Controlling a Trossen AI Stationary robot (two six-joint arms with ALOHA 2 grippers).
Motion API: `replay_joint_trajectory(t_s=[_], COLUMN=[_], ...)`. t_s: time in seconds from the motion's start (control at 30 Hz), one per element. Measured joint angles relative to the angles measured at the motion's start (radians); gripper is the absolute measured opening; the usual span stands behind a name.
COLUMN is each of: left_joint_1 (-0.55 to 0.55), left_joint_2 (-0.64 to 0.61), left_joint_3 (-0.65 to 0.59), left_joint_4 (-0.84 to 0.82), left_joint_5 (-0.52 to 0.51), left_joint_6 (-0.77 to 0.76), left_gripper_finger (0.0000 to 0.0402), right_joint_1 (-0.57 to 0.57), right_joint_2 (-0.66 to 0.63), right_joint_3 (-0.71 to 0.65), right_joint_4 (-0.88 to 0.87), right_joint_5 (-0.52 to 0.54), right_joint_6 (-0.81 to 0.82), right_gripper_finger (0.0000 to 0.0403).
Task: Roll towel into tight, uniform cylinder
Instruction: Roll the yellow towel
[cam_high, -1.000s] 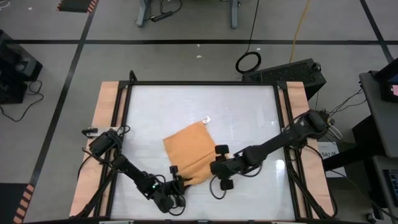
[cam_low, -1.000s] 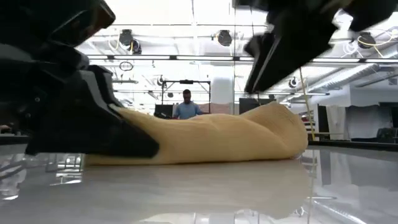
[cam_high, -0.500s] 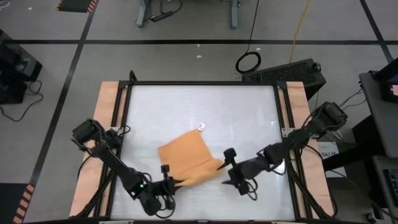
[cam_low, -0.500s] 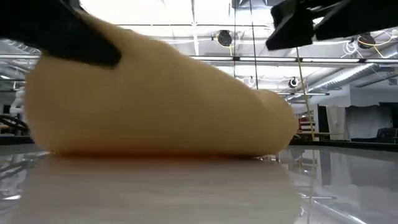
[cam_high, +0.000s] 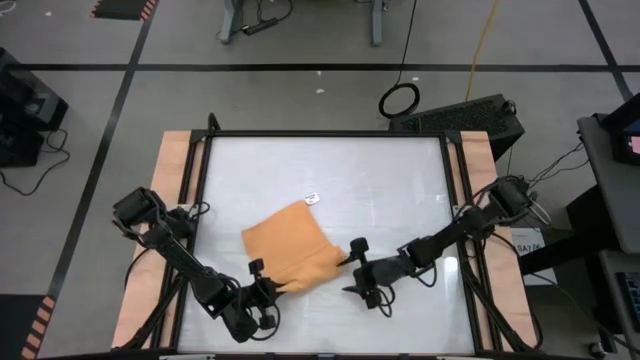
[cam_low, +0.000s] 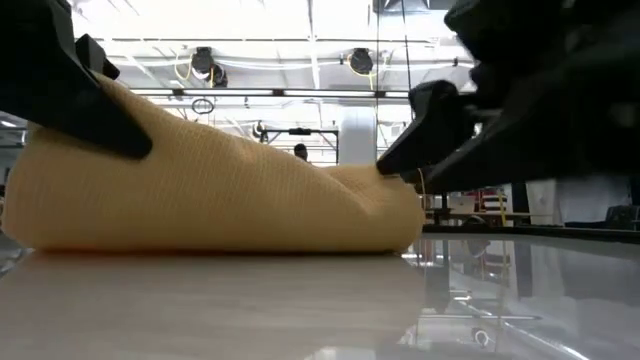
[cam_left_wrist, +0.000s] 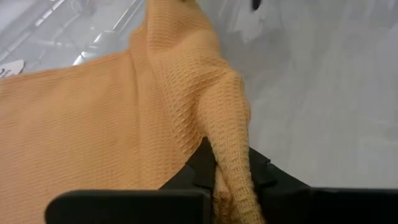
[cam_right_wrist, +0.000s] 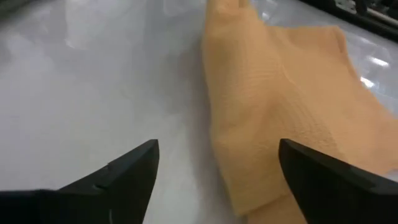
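Observation:
The orange-tan towel (cam_high: 288, 248) lies a little bunched on the white table, left of its middle. Its white tag (cam_high: 312, 198) is at the far corner. My left gripper (cam_high: 263, 292) is at the towel's near corner and shut on it; it also shows in its wrist view (cam_left_wrist: 227, 177) and in the low view (cam_low: 70, 90). My right gripper (cam_high: 354, 268) stands open just right of the towel's right corner (cam_high: 338, 262). In its wrist view (cam_right_wrist: 217, 180) the towel (cam_right_wrist: 280, 118) lies ahead of the spread fingers. I see no touch there. My left gripper pinches a bunched ridge of the towel at its near corner (cam_left_wrist: 229, 155) between its two fingers. It is a gathered fold, not a flat single edge. The fingers come low from the table's near left side. The held end stands raised (cam_low: 120, 130); the remainder rests on the table.
Black rails (cam_high: 200, 200) and wooden side boards (cam_high: 165, 200) frame the glossy table top. A dark box (cam_high: 470, 115) and a cable ring (cam_high: 400, 100) sit beyond the far right corner. A person (cam_low: 300, 153) stands far back in the room. Bare table shows far of the towel.
My left gripper has gone toward the table's left edge with the near corner, and the whole towel has slid left with it, its held end rising. My right gripper drew back toward the right edge, then came in again beside the towel's right corner.

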Motion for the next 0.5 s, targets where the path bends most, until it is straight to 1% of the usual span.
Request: replay_joint_trajectory(t_s=[0.17, 0.27, 0.3, 0.4, 0.5], left_joint_1=[-0.002, -0.005, -0.005, -0.005, -0.004], left_joint_2=[0.000, 0.000, 0.000, 0.000, 0.000], left_joint_3=[0.000, -0.001, -0.001, -0.001, -0.001], left_joint_4=[-0.006, -0.014, -0.013, -0.013, -0.014], left_joint_5=[0.000, 0.005, 0.005, 0.002, 0.003], left_joint_6=[0.000, 0.000, 0.000, 0.000, 0.000], left_gripper_finger=[0.0030, 0.0030, 0.0030, 0.0030, 0.0030], right_joint_1=[-0.044, -0.066, -0.076, -0.107, -0.111], right_joint_2=[0.021, 0.021, 0.021, 0.021, 0.021], right_joint_3=[0.020, 0.024, 0.024, 0.024, 0.023], right_joint_4=[0.027, 0.034, 0.028, -0.008, 0.005], right_joint_5=[0.001, 0.020, 0.025, -0.022, -0.056], right_joint_6=[-0.203, -0.321, -0.336, -0.323, -0.321], right_gripper_finger=[0.0357, 0.0367, 0.0368, 0.0368, 0.0368])
